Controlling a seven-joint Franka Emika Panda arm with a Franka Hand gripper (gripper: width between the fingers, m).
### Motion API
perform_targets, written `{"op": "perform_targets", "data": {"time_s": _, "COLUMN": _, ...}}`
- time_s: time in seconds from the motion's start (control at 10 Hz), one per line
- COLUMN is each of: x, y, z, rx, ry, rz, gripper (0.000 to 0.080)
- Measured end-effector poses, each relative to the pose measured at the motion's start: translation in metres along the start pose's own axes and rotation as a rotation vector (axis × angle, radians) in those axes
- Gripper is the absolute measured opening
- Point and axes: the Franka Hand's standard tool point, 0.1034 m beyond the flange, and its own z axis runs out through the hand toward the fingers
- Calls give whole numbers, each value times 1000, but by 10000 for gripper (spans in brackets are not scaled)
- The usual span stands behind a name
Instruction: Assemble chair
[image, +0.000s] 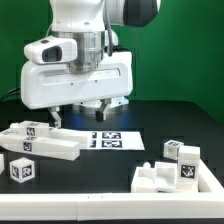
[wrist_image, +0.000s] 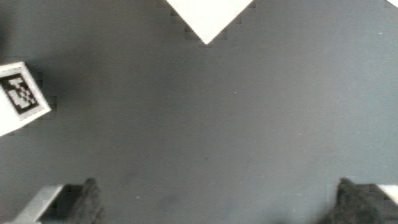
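I see the chair as loose white pieces, most lying flat on the table. Off the claw (image: 82, 113) toward the exterior view's left lie a tagged bar (image: 27, 129), a long slab (image: 50, 148) against it, and a tagged cube (image: 22, 170) nearer the camera. Well apart on the claw's other side, a tagged block (image: 184, 159) stands against a recessed slab (image: 158, 183).
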Motion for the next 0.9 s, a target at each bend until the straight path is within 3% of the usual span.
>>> {"op": "perform_targets", "data": {"time_s": 0.2, "x": -10, "y": 5, "z": 4, "rx": 6, "ry": -9, "rz": -41, "gripper": 649}}
{"op": "perform_targets", "data": {"time_s": 0.5, "x": -61, "y": 25, "z": 14, "rx": 28, "ry": -35, "rz": -126, "gripper": 649}}
{"op": "perform_targets", "data": {"time_s": 0.6, "x": -74, "y": 27, "z": 15, "rx": 17, "ry": -19, "rz": -159, "gripper": 649}}
{"op": "perform_targets", "data": {"time_s": 0.7, "x": -74, "y": 32, "z": 9, "rx": 12, "ry": -5, "rz": -162, "gripper": 649}}
{"op": "perform_targets", "data": {"time_s": 0.9, "x": -74, "y": 30, "z": 12, "rx": 14, "ry": -12, "rz": -162, "gripper": 649}}
